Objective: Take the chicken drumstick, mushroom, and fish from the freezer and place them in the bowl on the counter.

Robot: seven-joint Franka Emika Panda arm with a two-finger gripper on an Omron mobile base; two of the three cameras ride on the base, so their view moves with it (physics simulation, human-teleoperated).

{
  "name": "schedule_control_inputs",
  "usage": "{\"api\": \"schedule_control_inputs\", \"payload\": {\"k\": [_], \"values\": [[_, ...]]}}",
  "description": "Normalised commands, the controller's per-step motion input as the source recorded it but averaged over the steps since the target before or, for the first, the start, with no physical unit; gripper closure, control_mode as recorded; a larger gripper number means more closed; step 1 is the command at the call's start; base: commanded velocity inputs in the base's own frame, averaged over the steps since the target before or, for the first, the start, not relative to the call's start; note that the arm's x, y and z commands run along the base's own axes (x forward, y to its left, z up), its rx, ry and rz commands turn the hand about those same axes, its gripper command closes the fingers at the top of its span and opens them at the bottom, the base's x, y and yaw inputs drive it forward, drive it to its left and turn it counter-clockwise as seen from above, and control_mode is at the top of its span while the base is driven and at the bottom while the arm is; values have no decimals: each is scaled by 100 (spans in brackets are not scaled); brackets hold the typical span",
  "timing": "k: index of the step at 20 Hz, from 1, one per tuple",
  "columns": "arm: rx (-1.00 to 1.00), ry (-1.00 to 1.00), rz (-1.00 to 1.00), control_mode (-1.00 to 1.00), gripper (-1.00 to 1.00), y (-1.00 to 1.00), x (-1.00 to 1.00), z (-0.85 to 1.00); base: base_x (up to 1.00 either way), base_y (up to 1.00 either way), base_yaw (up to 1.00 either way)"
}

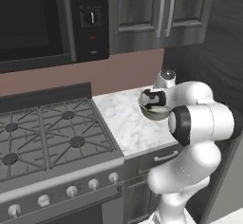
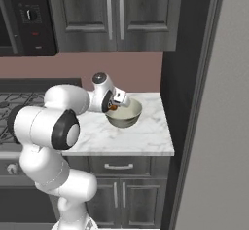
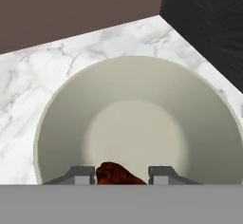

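Note:
The pale cream bowl stands on the white marble counter, close to its back right corner, and its inside is bare. My gripper hangs just above the bowl's near rim, pointing down into it. A dark red-brown chicken drumstick sits between the two fingertips, and the gripper is shut on it. From the right base view, the gripper is at the bowl's left rim with a bit of orange-brown drumstick showing. The left base view has the bowl half hidden behind my arm. Mushroom and fish are out of view.
The grey freezer door rises at the right, past a dark wood-grain panel. A black gas stove adjoins the counter's left side, with a microwave above it. Dark upper cabinets hang over the counter.

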Motion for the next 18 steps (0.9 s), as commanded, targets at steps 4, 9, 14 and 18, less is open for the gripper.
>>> {"api": "schedule_control_inputs", "payload": {"k": [4,9,14,18], "values": [[3,3,0,-100,-100,-6,8,3,0,0,0],[7,0,0,-100,-100,-14,-1,32,0,0,0],[12,0,0,-100,-100,-3,-89,32,0,0,0],[7,0,0,-100,-100,0,-100,21,0,0,0]]}}
